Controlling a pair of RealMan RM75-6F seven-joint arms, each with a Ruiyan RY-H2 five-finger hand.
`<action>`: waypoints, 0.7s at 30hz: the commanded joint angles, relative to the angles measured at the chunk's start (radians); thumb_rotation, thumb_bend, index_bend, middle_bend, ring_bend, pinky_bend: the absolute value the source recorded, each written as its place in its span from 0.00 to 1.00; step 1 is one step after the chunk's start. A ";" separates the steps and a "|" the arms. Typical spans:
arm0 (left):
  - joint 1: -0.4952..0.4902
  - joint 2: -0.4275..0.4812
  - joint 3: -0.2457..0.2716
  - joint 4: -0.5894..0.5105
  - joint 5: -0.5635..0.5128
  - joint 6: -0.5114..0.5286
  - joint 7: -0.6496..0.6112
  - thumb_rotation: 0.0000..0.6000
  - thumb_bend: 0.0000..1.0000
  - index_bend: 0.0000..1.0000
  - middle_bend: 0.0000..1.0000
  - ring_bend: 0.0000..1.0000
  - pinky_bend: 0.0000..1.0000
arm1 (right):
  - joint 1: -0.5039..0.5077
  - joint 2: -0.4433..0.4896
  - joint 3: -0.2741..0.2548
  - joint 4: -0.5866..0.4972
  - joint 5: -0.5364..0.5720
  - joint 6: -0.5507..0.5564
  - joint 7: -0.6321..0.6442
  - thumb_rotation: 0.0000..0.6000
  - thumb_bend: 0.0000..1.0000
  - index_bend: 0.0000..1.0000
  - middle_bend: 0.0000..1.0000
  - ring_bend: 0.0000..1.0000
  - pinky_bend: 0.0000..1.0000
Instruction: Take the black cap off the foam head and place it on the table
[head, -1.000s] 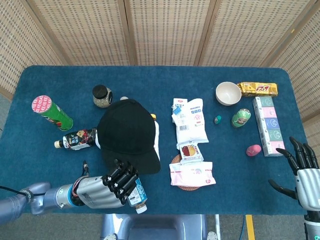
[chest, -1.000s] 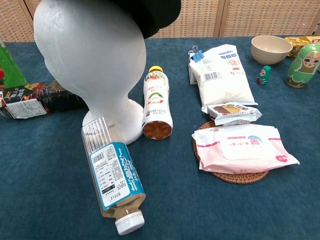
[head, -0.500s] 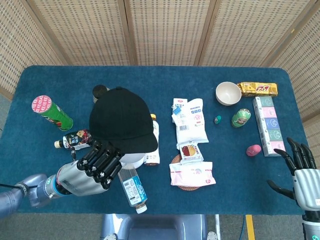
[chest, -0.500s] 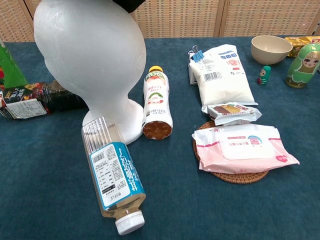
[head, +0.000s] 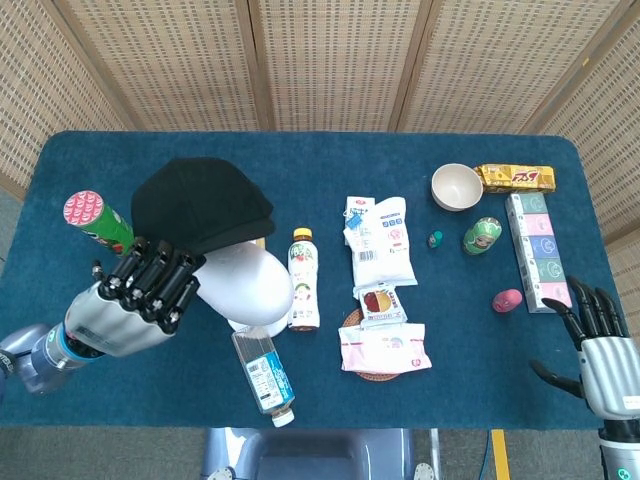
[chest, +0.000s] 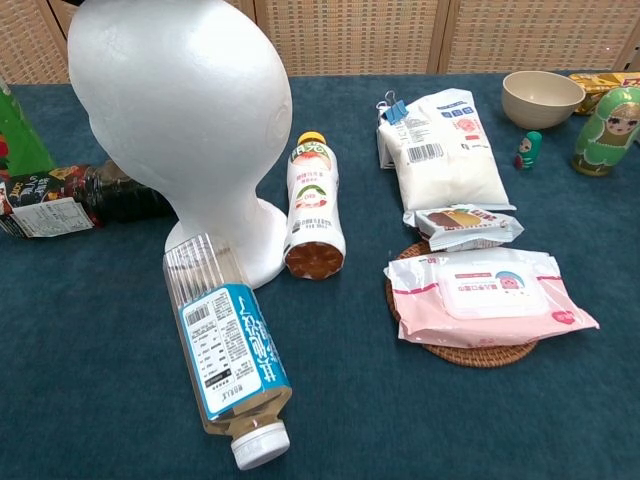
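Your left robot hand sits at the lower left of the head view, fingers curled up under the brim of the black cap, and it has hold of it. The cap hangs in the air at the upper left of the foam head, off the crown and tilted toward the left edge of the frame. The foam head stands bare and white on the blue table; in the chest view nothing covers its top.

Your right robot hand waits at the lower right corner, fingers spread, nothing in it.

Just below the foam head's base lies a clear water bottle on its side, cap toward the bottom of the frame. A drink bottle with a yellow lid lies just right of the base. Further right, a pink wipes pack rests on a woven coaster.
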 joint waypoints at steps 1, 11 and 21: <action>0.008 0.020 -0.016 0.018 -0.028 0.022 -0.028 1.00 0.32 0.86 0.65 0.55 0.61 | 0.003 -0.004 -0.001 0.000 0.001 -0.006 -0.008 1.00 0.00 0.21 0.01 0.00 0.00; 0.042 0.081 -0.052 0.157 -0.140 0.094 -0.142 1.00 0.32 0.86 0.65 0.55 0.61 | 0.011 -0.020 -0.005 -0.002 0.002 -0.026 -0.043 1.00 0.00 0.21 0.01 0.00 0.00; 0.043 0.043 0.019 0.532 -0.186 0.112 -0.295 1.00 0.32 0.86 0.65 0.55 0.61 | 0.021 -0.041 -0.017 -0.007 -0.011 -0.048 -0.090 1.00 0.00 0.21 0.01 0.00 0.00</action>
